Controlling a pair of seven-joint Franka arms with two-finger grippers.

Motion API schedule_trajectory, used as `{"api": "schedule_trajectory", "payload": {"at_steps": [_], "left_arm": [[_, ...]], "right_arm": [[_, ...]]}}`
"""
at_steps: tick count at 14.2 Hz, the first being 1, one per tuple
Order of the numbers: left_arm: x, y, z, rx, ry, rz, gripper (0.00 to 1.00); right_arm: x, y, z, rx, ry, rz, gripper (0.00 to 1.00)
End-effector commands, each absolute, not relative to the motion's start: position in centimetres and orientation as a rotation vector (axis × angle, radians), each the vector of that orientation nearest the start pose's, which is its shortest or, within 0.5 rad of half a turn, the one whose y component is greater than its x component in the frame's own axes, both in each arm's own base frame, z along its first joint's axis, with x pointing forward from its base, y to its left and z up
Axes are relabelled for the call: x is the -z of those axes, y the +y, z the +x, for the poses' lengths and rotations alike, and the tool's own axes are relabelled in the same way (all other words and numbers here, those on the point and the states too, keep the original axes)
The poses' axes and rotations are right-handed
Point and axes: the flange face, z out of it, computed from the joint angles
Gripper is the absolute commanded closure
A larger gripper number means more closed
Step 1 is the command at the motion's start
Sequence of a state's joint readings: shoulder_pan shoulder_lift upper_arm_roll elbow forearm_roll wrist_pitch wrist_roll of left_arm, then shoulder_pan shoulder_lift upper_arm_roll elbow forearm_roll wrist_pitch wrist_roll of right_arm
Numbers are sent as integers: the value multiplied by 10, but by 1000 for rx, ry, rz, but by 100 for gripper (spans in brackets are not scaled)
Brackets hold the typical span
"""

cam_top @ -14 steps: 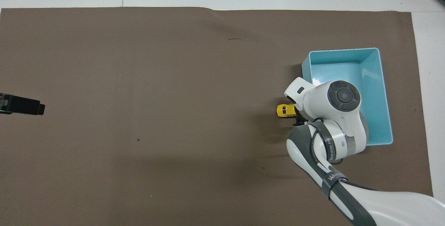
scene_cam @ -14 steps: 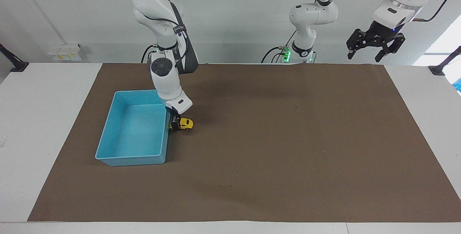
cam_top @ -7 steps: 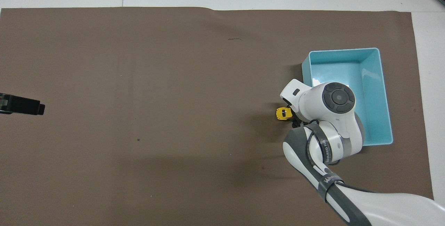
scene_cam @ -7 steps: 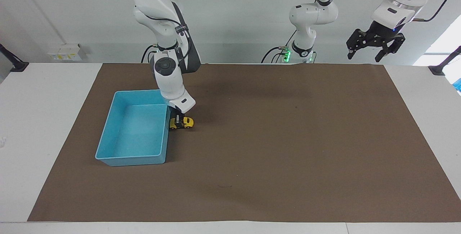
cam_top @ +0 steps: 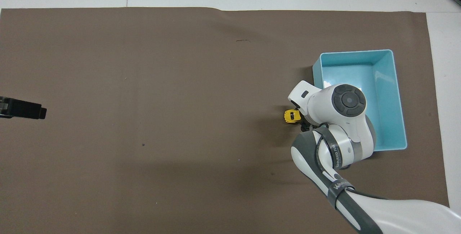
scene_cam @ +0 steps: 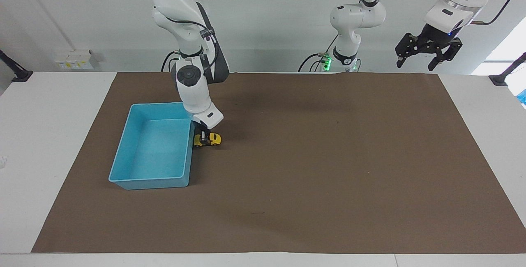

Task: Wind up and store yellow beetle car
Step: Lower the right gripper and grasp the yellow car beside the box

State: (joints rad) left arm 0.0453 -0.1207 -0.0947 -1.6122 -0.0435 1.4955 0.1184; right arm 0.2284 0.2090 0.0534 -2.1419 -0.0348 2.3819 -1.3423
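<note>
The yellow beetle car (scene_cam: pixel 210 139) is down at the brown mat, right beside the light blue bin's (scene_cam: pixel 123 152) long wall, on the side toward the left arm's end. My right gripper (scene_cam: pixel 201 139) reaches down from above, its dark fingers closed across the car's rear half. In the overhead view the car's front (cam_top: pixel 290 116) pokes out from under the right wrist, which hides the gripper. The bin (cam_top: pixel 392 82) is empty. My left gripper (scene_cam: pixel 425 59) waits open, raised over the middle of the mat's edge at the left arm's end; its tip shows in the overhead view (cam_top: pixel 36 112).
The brown mat (scene_cam: pixel 328 168) covers most of the white table. A small dark mark (cam_top: pixel 243 40) lies on the mat far from the robots.
The right gripper and the car have shifted slightly away from the bin toward the table's middle, and the fingers now sit further over the car. The left arm has not moved.
</note>
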Motion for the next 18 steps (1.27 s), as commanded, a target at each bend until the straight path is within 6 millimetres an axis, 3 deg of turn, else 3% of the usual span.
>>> {"api": "schedule_trajectory", "payload": {"at_steps": [1,5,9,15,18], "left_arm": [[-663,-31,503,9,255,-3178,0],[-663,-31,503,9,255,-3176,0],[-663,-31,503,9,255,-3176,0],[-663,-31,503,9,255,-3176,0],[-663,-31,503,9,255,-3176,0]], "right_arm": [[-316,166,561,-25,2317,2066,100],[-331,175,571,-46,2300,2073,100],[-365,178,584,-9,2303,2086,100],[-411,175,582,14,2301,2101,100],[-425,166,580,24,2297,2109,100]]}}
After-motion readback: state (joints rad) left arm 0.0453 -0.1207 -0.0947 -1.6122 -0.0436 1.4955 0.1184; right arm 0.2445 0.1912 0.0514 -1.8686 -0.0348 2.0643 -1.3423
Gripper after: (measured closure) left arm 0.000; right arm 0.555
